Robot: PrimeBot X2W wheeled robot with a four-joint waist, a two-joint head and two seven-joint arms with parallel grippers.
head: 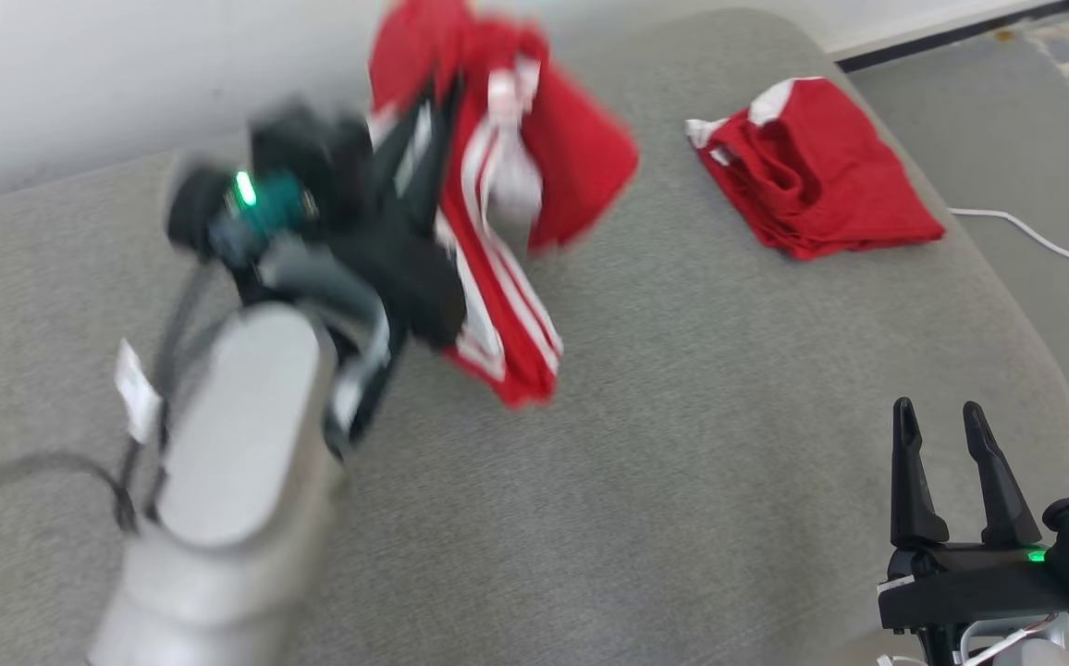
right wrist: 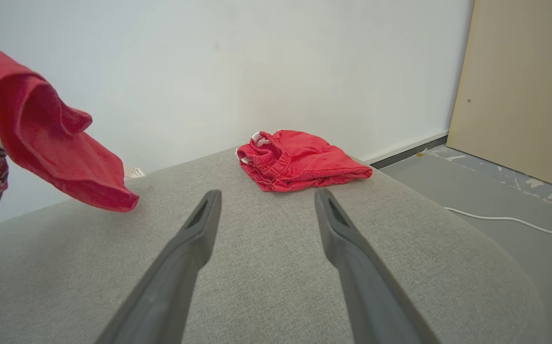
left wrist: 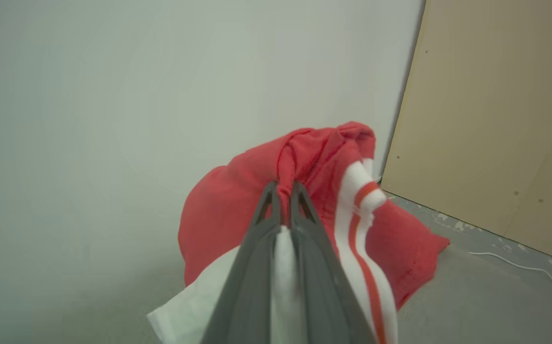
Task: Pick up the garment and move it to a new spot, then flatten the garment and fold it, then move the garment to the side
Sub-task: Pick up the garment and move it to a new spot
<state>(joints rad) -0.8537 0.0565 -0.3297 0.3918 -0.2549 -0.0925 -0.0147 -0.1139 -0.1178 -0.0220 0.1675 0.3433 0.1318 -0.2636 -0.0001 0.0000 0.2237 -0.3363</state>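
Note:
The garment (head: 581,157), a red jersey with white stripe trim, hangs bunched and blurred above the back of the grey cushioned surface (head: 682,444). My left gripper (head: 437,106) is shut on a fold of it. In the left wrist view the two fingers pinch red fabric at their tips (left wrist: 283,190), and the garment (left wrist: 228,205) droops around them. In the right wrist view the garment (right wrist: 51,143) hangs at the left, with dark lettering at the edge. My right gripper (head: 939,416) stands open at the lower right, low over the grey surface (right wrist: 266,286), nothing between its fingers (right wrist: 199,229).
A second red piece of clothing (head: 821,176) lies folded at the back right of the cushion (right wrist: 300,160). A white cable (head: 1043,240) runs over the grey floor to the right. A white wall stands behind, and a beige panel (left wrist: 495,119) at the right.

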